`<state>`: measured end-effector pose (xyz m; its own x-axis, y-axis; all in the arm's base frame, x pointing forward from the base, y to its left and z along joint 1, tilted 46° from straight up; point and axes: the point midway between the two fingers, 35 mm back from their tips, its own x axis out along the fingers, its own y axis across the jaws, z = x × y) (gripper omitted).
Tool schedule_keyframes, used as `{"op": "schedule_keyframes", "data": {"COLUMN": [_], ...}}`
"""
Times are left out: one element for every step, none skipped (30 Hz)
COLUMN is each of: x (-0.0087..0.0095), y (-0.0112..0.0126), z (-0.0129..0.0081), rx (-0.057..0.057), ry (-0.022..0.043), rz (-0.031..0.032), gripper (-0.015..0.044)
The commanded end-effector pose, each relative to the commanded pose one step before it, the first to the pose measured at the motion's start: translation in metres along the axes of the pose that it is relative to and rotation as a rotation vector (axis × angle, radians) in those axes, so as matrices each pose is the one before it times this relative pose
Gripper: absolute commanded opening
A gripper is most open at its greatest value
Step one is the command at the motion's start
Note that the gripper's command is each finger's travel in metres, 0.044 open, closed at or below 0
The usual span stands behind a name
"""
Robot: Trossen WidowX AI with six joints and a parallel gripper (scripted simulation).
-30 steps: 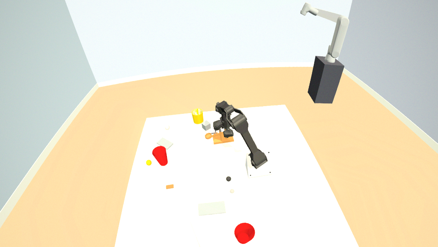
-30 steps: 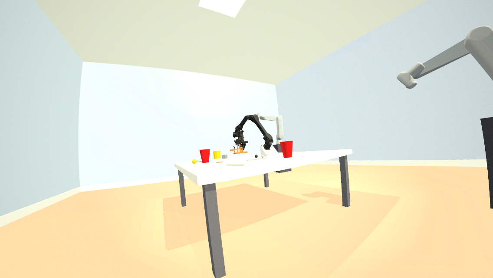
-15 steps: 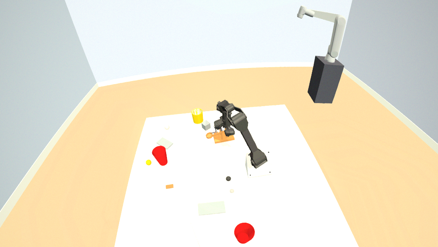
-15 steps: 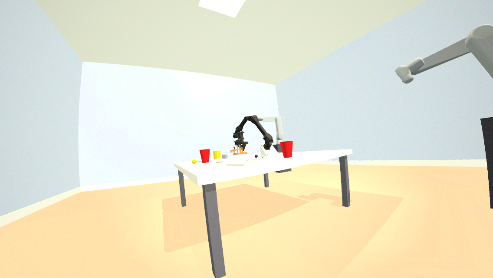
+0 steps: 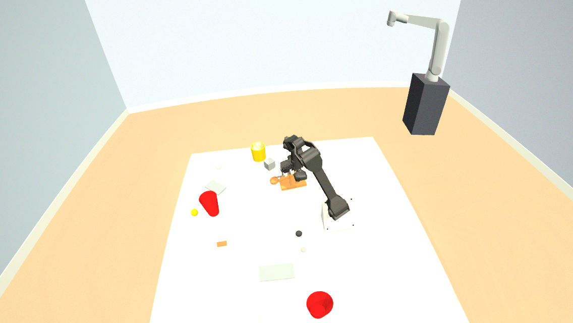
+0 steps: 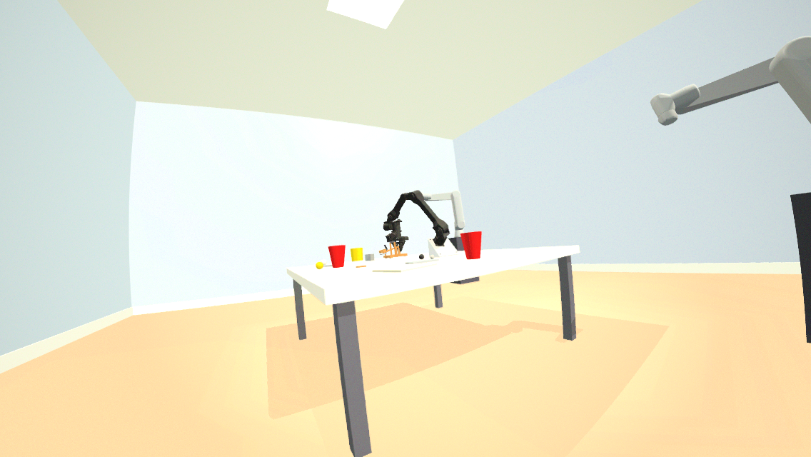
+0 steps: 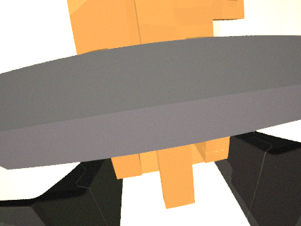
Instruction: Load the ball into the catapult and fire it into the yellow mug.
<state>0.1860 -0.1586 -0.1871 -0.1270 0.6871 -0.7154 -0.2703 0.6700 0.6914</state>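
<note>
— Cups first, nearest me: one red cup (image 5: 319, 304) at the table's (image 5: 385, 240) near edge, then a black ball (image 5: 298, 233) and a small pale ball (image 5: 303, 249) lying loose close to the arm's base. Which ball was meant I could not tell.

— And the gripper (image 5: 291, 173)?

— Clamped on the catapult (image 5: 289, 182), mid-table. In the wrist view orange wood filled the space between the dark fingers; exactly which part they pinched I could not make out.

— Handling?

— Judged stiff and light: wood frame, likely to slide or pivot on the table if pushed off-centre. Best held low on the base, square across it, well away from the spoon end.

— Beyond it?

— A grey cube (image 5: 269, 163), then the yellow mug (image 5: 258, 151), upright, near the far edge. Spoon pointed to the table's left edge, not at the mug.
</note>
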Motion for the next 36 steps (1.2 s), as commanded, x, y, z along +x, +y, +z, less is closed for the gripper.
{"op": "schedule_keyframes", "data": {"x": [0.00674, 0.00163, 0.00163, 0.00163, 0.00162, 0.00162, 0.00162, 0.00162, -0.00506, 0.0, 0.0, 0.0, 0.0, 0.0, 0.0, 0.0, 0.0, 0.0, 0.0, 0.0, 0.0, 0.0, 0.0, 0.0, 0.0, 0.0, 0.0, 0.0, -0.00255, -0.00769, -0.01297, -0.01718, -0.01767, -0.01757, -0.01354, -0.00813], "y": [-0.00015, 0.00004, 0.00005, 0.00006, 0.00007, 0.00008, 0.00008, 0.00009, 0.00003, 0.0, 0.0, 0.0, 0.0, 0.0, 0.0, 0.0, 0.0, 0.0, 0.0, 0.0, 0.0, 0.0, 0.0, 0.0, 0.0, 0.0, 0.0, 0.0, -0.0004, -0.00109, -0.0014, -0.00102, -0.00008, 0.00087, 0.00132, 0.00107], "z": [0.00004, -0.00003, -0.00003, -0.00004, -0.00004, -0.00004, -0.00005, -0.00005, 0.0, 0.0, 0.0, 0.0, 0.0, 0.0, 0.0, 0.0, 0.0, 0.0, 0.0, 0.0, 0.0, 0.0, 0.0, 0.0, 0.0, 0.0, 0.0, 0.0, 0.00016, 0.00042, 0.00047, 0.00019, -0.00029, -0.00077, -0.0009, -0.00067], "rx": [0.0061, 0.0, 0.0, 0.0, 0.0, 0.0, 0.0, 0.0, -0.0058, 0.0, 0.0, 0.0, 0.0, 0.0, 0.0, 0.0, 0.0, 0.0, 0.0, 0.0, 0.0, 0.0, 0.0, 0.0, 0.0, 0.0, 0.0, 0.0, 0.0001, 0.0002, 0.0004, 0.0005, 0.0005, 0.0005, 0.0004, 0.0002], "ry": [-0.00743, -0.00003, -0.00003, -0.00003, -0.00003, -0.00003, -0.00003, -0.00003, 0.00746, 0.0, 0.0, 0.0, 0.0, 0.0, 0.0, 0.0, 0.0, 0.0, 0.0, 0.0, 0.0, 0.0, 0.0, 0.0, 0.0, 0.0, 0.0, 0.0, 0.00006, 0.00017, 0.00029, 0.00039, 0.0004, 0.00039, 0.0003, 0.00018], "rz": [0.00094, 0.00005, 0.00005, 0.00005, 0.00005, 0.00006, 0.00006, 0.00006, -0.0007, 0.0, 0.0, 0.0, 0.0, 0.0, 0.0, 0.0, 0.0, 0.0, 0.0, 0.0, 0.0, 0.0, 0.0, 0.0, 0.0, 0.0, 0.0, 0.0, -0.00011, -0.0003, -0.00038, -0.00029, -0.00005, 0.00019, 0.00031, 0.00025], "gripper": [0.0, 0.0, 0.0, 0.0, 0.0, 0.0, 0.0, 0.0, 0.0, 0.0, 0.0, 0.0, 0.0, 0.0, 0.0026, 0.0053, 0.0079, 0.0105, 0.0131, 0.0157, 0.0184, 0.021, 0.0236, 0.0263, 0.0289, 0.0315, 0.0341, 0.0368, 0.0394, 0.042, 0.044, 0.044, 0.044, 0.044, 0.044, 0.044]}}
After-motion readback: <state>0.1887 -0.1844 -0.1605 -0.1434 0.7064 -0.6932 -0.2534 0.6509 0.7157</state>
